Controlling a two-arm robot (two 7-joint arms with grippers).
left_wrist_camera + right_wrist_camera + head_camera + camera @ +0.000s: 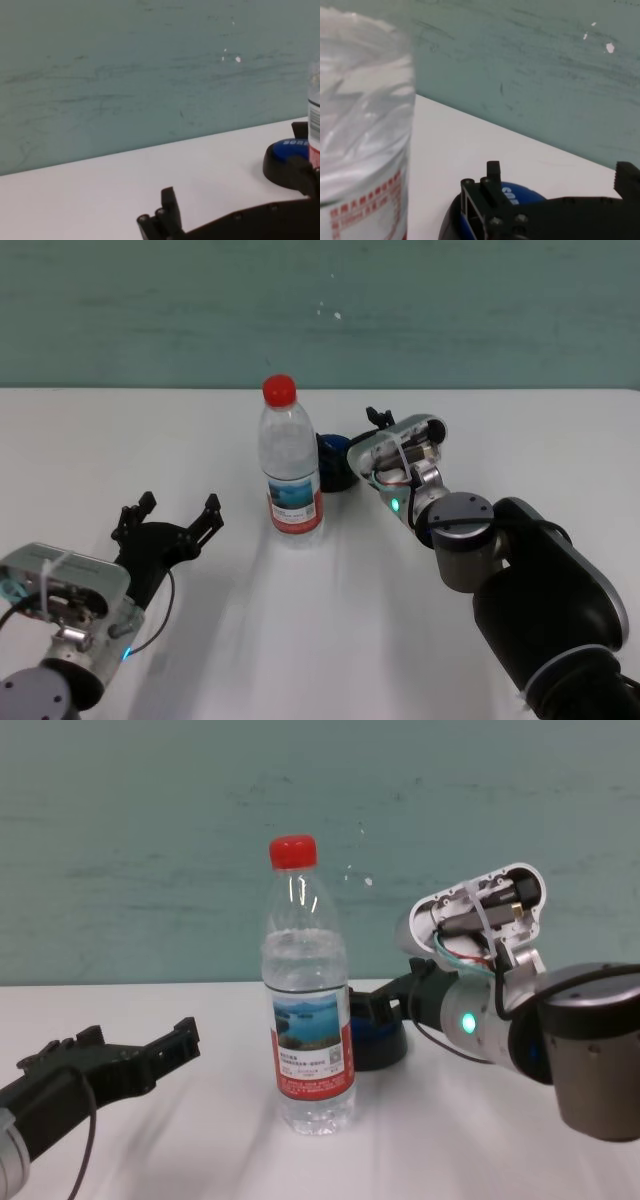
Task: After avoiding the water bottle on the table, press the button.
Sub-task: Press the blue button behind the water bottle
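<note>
1. Here, the white table (520, 430) carries everything.
2. The right gripper (555, 192), fingers spread open and holding nothing, sits directly over the button.
3. The left gripper (165, 515), open and empty, rests well left of the bottle.
4. The water bottle (289, 465) stands upright just left of the right gripper.
5. The blue-topped button (520, 194) sits beneath the right gripper's fingers, behind the bottle.
</note>
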